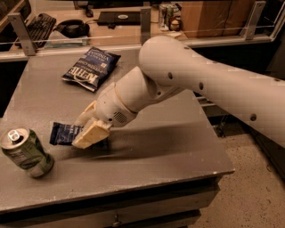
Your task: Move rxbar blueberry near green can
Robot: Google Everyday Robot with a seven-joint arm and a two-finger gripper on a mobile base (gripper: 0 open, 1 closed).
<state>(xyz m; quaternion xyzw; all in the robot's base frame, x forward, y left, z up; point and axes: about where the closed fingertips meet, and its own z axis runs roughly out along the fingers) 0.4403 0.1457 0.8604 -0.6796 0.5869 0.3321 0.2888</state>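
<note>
The rxbar blueberry (pixel 63 133) is a small flat navy wrapper, being let go onto the grey table (pixel 156 151) left of the middle. My gripper (pixel 87 129) is opening at its right end, with the tan fingers (pixel 91 135) over it. The green can (pixel 26 152) stands upright on the table at the front left, its silver top facing up. The bar's left end is a short way up and right of the can, apart from it.
A crinkled blue Kettle chip bag (pixel 91 68) lies at the table's back. My white arm (pixel 200 84) reaches in from the right. A keyboard (pixel 38 24), headphones (pixel 71 29) and small cans (pixel 167 13) sit on the desk behind. The table's right edge drops to the floor (pixel 249 187).
</note>
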